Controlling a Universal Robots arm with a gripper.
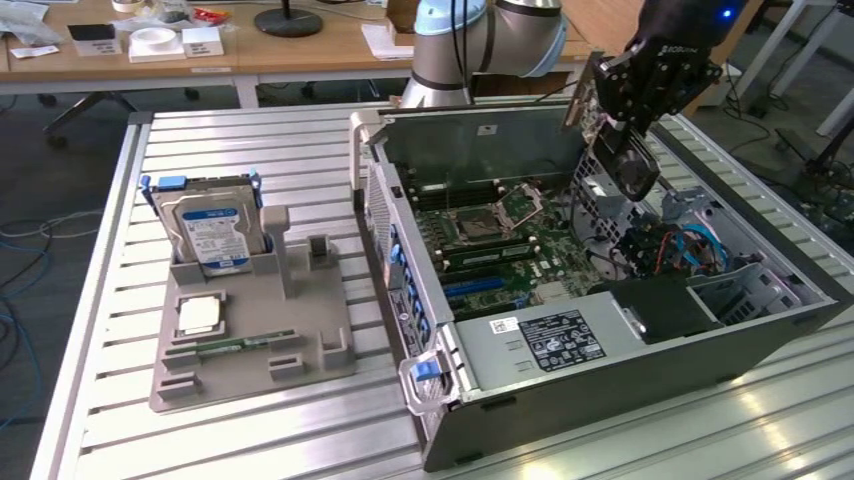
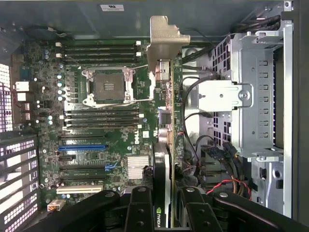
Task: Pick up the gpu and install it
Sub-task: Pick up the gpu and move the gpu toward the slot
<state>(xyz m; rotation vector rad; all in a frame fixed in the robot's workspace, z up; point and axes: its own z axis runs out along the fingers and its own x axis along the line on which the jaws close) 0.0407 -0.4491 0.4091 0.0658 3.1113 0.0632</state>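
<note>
The end effector (image 1: 625, 120) is clamped on the gpu (image 1: 627, 170), which hangs edge-on just below it, above the open computer case (image 1: 747, 320). Pick-up looks done. The motherboard (image 2: 96, 121) underneath shows an empty blue slot (image 2: 82, 147), so installing is left.

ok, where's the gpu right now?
The gpu is gripped in the tool, hanging over the open computer case at the exterior view's right, above the motherboard edge beside the drive cage.
</note>
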